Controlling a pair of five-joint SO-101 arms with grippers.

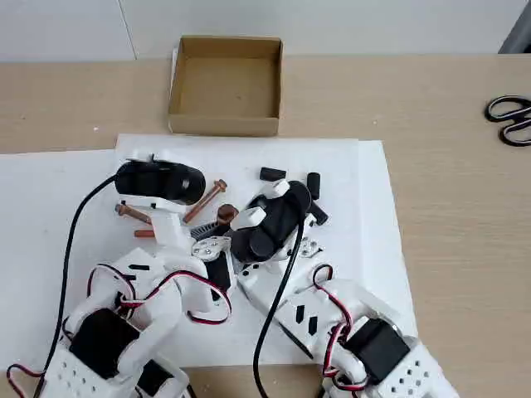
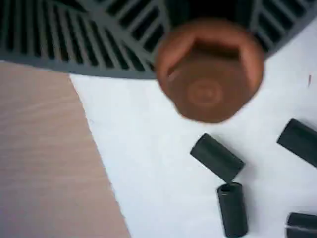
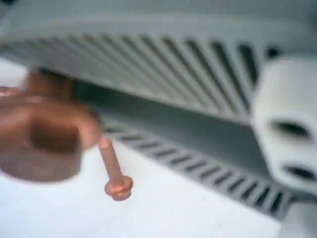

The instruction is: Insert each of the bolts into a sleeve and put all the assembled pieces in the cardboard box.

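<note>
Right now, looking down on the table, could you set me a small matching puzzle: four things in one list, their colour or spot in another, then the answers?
Things:
1. cardboard box
2. scissors
3. bolt
4. sleeve

Descriptions:
A. short black tube lying on the white sheet
B. copper-coloured, lying on the white sheet
C. on the bare table, far right
D. open-topped, nothing inside

Pairs: 1-D, 2-C, 3-B, 4-A.

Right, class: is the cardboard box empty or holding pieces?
Empty: the high view looks into the cardboard box and shows bare floor; loose bolts and sleeves lie outside on the white sheet.
</note>
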